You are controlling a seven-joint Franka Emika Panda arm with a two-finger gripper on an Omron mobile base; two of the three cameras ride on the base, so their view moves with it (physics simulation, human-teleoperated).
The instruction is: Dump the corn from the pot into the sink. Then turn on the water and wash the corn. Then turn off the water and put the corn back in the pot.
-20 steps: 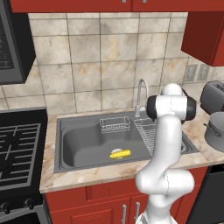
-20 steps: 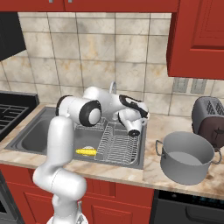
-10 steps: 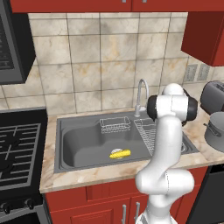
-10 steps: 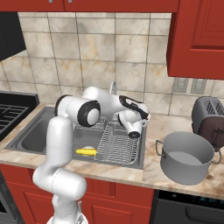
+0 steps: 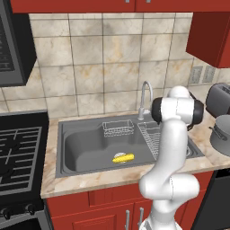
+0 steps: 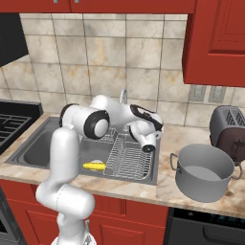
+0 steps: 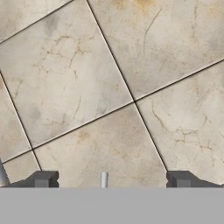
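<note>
Gripper (image 7: 112,180) spread wide with nothing between its fingers, facing the beige tiled wall (image 7: 109,87) close up, raised over the desk's back edge beside the chrome tap (image 5: 144,96). Below the hand, a wire drying rack (image 6: 130,160) across the right part of the sink (image 5: 81,148), a small wire basket (image 5: 118,128) against the basin's back wall. Corn (image 5: 122,157) lying flat on the dark basin floor near the front wall, yellow with a paler end, just left of the rack. Pot (image 6: 204,171) upright on the desk right of the sink, toaster (image 6: 230,130) behind it. Stove (image 5: 18,152) at the desk's left end.
</note>
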